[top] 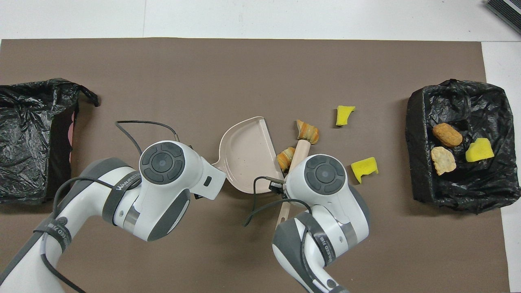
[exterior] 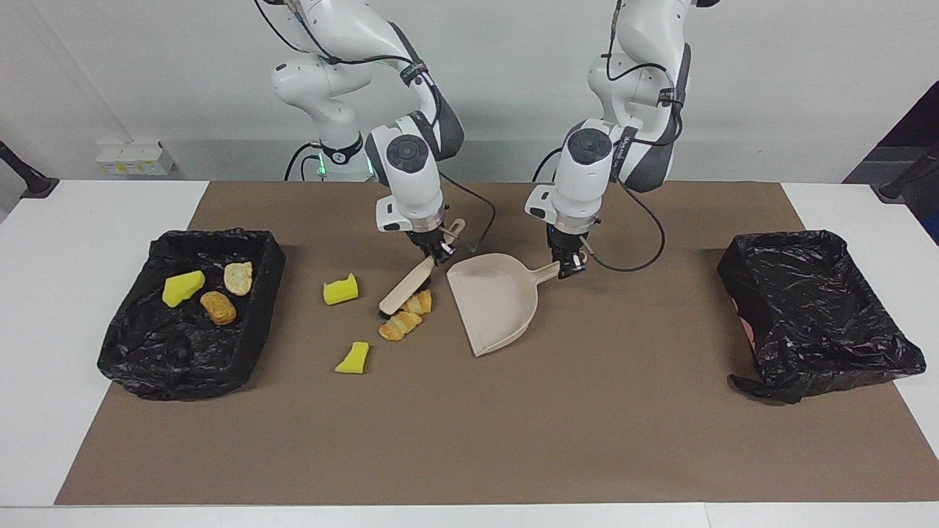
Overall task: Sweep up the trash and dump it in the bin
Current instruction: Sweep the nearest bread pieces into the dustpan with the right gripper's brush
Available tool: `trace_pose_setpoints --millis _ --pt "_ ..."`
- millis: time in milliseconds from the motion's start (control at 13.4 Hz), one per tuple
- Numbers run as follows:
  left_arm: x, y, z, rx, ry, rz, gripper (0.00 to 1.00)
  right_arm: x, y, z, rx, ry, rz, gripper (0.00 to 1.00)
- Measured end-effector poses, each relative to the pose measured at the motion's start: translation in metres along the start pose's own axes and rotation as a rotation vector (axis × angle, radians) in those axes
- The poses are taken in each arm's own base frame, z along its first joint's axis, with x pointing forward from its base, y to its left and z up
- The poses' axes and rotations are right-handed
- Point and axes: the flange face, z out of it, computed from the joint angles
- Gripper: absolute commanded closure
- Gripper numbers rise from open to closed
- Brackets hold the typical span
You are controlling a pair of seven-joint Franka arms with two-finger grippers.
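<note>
Croissants (exterior: pixel 407 314) touching brush (exterior: pixel 406 287) head, dustpan (exterior: pixel 493 302) mouth at their 3 o'clock in facing view; right gripper (exterior: pixel 439 251) clamps brush, left gripper (exterior: pixel 571 265) clamps dustpan handle.

three yellow chunks (exterior: pixel 341 290), four bread pieces (exterior: pixel 400 325), two bins (exterior: pixel 814 315)

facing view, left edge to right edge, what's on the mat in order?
Bin holding three trash pieces → yellow chunk → yellow chunk nearer the camera → brush with two croissant pieces → dustpan → empty bin.
</note>
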Motion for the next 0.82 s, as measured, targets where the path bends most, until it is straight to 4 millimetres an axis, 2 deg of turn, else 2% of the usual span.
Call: trace_pose_setpoints --millis 224,523,672,822 --pt "0.0 0.0 0.0 -0.001 -0.001 -0.006 1.0 -0.016 -0.018 -0.008 0.012 0.014 -0.147 1.0" --pt "-0.001 0.0 0.0 0.0 -0.001 -0.017 1.0 -0.011 -0.014 -0.031 0.038 0.048 -0.304 1.0" --pt "-0.001 -0.001 0.0 0.0 -0.001 -0.025 1.0 0.005 -0.005 -0.043 0.05 0.067 -0.363 1.0" --pt "0.0 0.0 0.0 0.0 0.0 -0.028 1.0 0.029 0.013 -0.058 0.044 0.083 -0.394 1.0"
